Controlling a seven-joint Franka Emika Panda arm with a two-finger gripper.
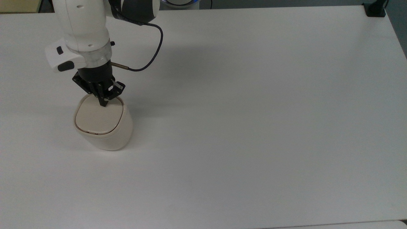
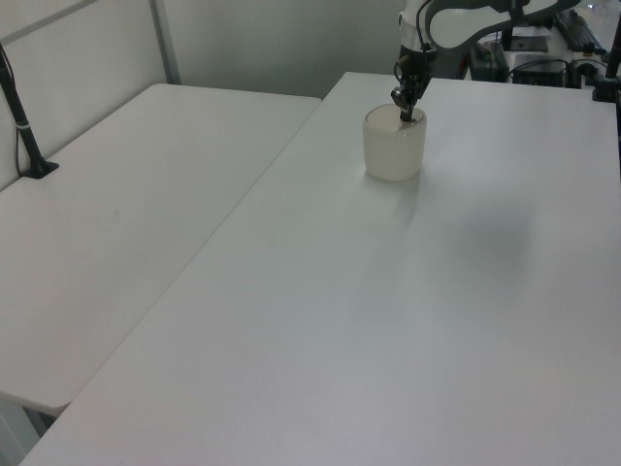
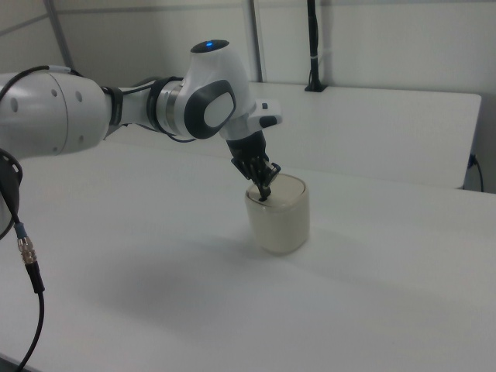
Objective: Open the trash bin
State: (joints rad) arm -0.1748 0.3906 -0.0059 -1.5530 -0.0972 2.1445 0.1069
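Observation:
The cream-white trash bin (image 1: 105, 133) stands on the white table at the top view's left, its rounded-square lid (image 1: 98, 117) lying flat with a thin gold-brown rim line. My gripper (image 1: 103, 104) points straight down with its fingers shut together, the tips pressing on the far edge of the lid where the black latch button sits, so the button is hidden. In the left view the bin (image 2: 394, 148) is at the table's far end with the gripper (image 2: 407, 116) on its top. The right view has the bin (image 3: 279, 215) at centre and the gripper (image 3: 263, 197) touching its lid.
The white table (image 1: 254, 127) spreads wide to the top view's right of the bin. A black cable (image 1: 149, 57) loops off the wrist. A black clamp post (image 1: 375, 9) stands at the far right corner. A second white table (image 2: 116, 214) adjoins in the left view.

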